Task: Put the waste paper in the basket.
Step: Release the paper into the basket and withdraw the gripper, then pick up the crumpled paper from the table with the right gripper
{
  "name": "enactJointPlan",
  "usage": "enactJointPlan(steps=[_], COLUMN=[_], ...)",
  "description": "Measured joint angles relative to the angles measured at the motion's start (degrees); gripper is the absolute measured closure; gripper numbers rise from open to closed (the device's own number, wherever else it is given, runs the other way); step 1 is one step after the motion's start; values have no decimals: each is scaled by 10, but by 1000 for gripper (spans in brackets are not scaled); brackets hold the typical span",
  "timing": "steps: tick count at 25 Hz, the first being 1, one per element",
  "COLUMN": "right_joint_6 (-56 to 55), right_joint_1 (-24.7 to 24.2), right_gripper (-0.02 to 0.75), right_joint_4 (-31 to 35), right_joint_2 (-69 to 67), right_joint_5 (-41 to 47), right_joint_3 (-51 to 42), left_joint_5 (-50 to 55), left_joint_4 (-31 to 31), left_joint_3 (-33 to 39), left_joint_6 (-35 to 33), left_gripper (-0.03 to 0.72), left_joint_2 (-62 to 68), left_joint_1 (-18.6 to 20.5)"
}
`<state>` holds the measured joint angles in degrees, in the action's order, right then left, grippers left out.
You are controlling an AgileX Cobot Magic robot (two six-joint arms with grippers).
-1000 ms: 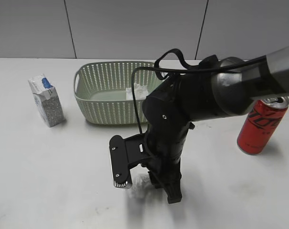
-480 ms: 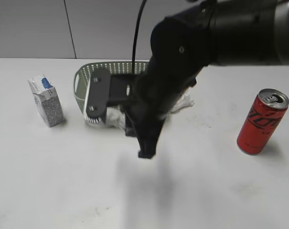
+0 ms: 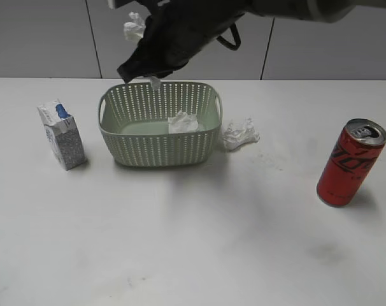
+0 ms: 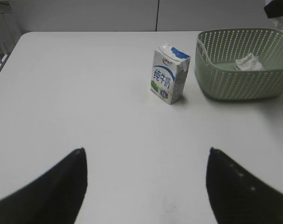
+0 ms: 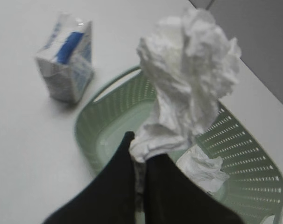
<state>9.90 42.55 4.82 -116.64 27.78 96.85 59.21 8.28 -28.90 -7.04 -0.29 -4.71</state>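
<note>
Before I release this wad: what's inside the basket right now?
One crumpled white paper wad lies on the floor of the basket, toward its right side. The right gripper holds another wad above it. The near wall hides the front strip of the floor.

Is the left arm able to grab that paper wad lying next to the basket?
Probably not easily: the wad lies beyond the basket's far side, and the open left gripper sits well back, with the carton and basket between.

White table (image 3: 199, 248), carrying pale green basket (image 3: 158, 152), speckled blue-topped carton (image 3: 63, 135) left of it, crumpled paper wad (image 3: 240, 134) just right, red can (image 3: 350, 162) far right.
</note>
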Motion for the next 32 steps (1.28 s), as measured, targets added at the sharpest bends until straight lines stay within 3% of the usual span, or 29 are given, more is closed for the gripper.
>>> enactJointPlan(steps=[6, 8, 13, 15, 22, 27, 32], right_joint_6=[-77, -85, -99, -103, -77, 44, 148], right_joint_1=[-37, -38, -38, -38, -39, -39, -41], right_gripper=[722, 629, 212, 130, 98, 140, 175], right_joint_4=[2, 14, 30, 31, 43, 45, 45], right_joint_2=[-79, -96, -121, -121, -109, -92, -59], right_joint_5=[-36, -36, -30, -9, 172, 338, 397], right_joint_3=[26, 26, 26, 30, 114, 236, 256], left_joint_5=[0, 0, 0, 0, 0, 0, 0], left_joint_4=[0, 0, 0, 0, 0, 0, 0], left_joint_3=[0, 0, 0, 0, 0, 0, 0], left_joint_6=[0, 0, 0, 0, 0, 0, 0], left_gripper=[100, 100, 100, 100, 100, 100, 100], left_joint_2=[0, 0, 0, 0, 0, 0, 0], left_joint_1=[0, 0, 0, 0, 0, 0, 0])
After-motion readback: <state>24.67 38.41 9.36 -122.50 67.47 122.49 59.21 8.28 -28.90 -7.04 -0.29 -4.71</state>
